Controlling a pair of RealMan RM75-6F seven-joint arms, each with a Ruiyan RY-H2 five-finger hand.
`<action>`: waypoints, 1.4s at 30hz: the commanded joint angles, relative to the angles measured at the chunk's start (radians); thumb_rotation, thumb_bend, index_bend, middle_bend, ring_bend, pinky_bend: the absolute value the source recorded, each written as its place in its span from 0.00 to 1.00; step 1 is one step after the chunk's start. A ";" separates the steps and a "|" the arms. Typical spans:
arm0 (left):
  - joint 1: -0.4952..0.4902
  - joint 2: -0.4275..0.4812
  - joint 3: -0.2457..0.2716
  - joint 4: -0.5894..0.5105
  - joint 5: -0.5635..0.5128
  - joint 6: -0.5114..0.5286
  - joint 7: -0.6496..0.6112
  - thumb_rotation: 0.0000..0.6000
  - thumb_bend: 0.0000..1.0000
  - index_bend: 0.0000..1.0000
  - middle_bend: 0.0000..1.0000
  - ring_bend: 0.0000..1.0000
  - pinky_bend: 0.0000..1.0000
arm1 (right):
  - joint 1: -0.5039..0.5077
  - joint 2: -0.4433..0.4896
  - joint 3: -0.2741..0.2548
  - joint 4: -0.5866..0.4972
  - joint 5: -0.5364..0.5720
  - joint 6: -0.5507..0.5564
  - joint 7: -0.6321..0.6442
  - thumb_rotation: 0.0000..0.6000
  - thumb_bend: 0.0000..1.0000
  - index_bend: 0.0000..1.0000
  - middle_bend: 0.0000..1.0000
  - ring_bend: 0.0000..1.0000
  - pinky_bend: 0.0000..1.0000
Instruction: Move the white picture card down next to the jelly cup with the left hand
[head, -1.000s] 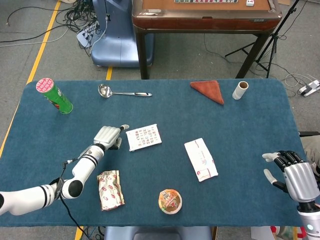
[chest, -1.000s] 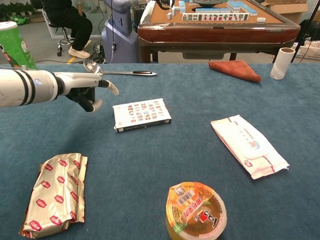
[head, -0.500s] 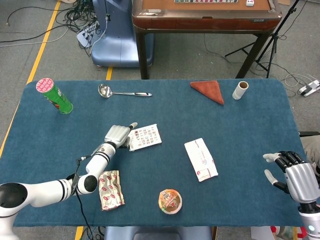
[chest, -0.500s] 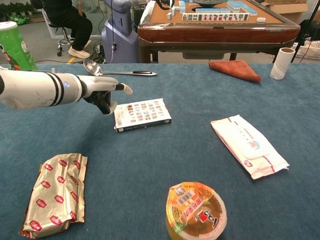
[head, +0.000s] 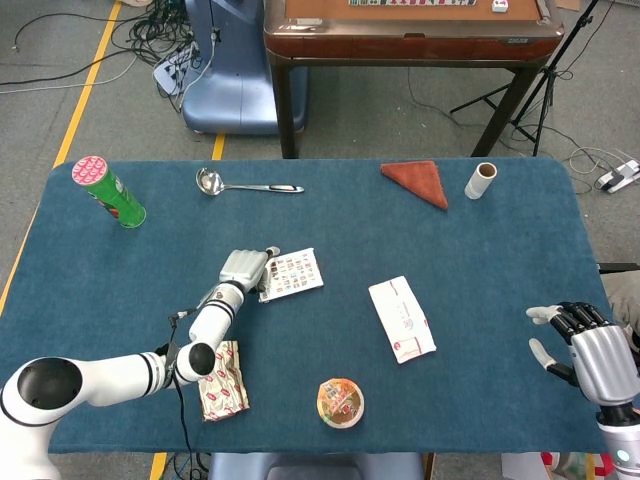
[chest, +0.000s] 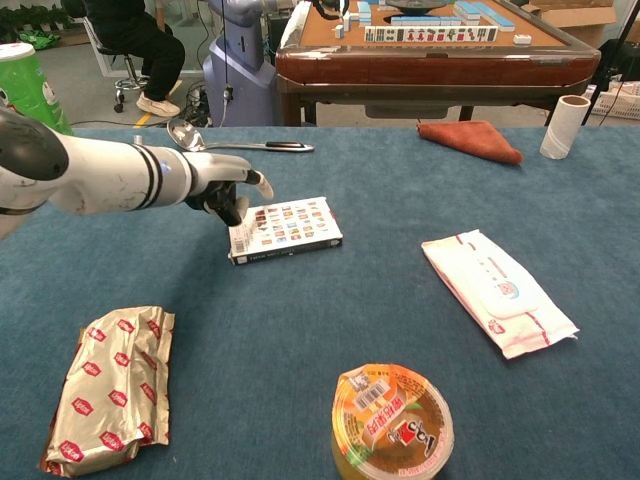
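The white picture card (head: 292, 273) (chest: 286, 227) lies flat on the blue table, left of centre. My left hand (head: 246, 269) (chest: 226, 184) is at the card's left edge, thumb over its corner and fingers curled at its side; whether it grips the card does not show. The jelly cup (head: 340, 402) (chest: 391, 422) stands near the front edge, well below and right of the card. My right hand (head: 582, 349) rests at the far right with fingers spread, holding nothing.
A gold and red snack packet (head: 221, 378) (chest: 109, 388) lies front left. A white wipes pack (head: 402, 318) (chest: 496, 290) lies right of centre. A green can (head: 108, 191), a ladle (head: 245, 185), a red cloth (head: 416, 181) and a paper roll (head: 480, 180) line the back.
My left hand has moved a little to the right and reached the card's left edge. The card and the right hand have stayed put.
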 joint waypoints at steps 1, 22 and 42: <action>-0.003 -0.001 0.000 -0.009 0.002 0.003 -0.002 1.00 0.84 0.17 1.00 0.97 1.00 | -0.001 0.001 0.001 0.001 0.000 0.001 0.003 1.00 0.27 0.40 0.48 0.36 0.37; -0.035 0.012 0.006 -0.073 -0.042 0.008 0.001 1.00 0.84 0.23 1.00 0.97 1.00 | 0.000 0.001 0.003 0.001 0.004 -0.002 0.004 1.00 0.28 0.40 0.48 0.36 0.37; -0.020 0.034 0.014 -0.185 0.087 0.075 -0.047 1.00 0.84 0.31 1.00 0.97 1.00 | 0.000 0.001 0.006 0.000 0.006 -0.001 0.005 1.00 0.28 0.40 0.48 0.36 0.37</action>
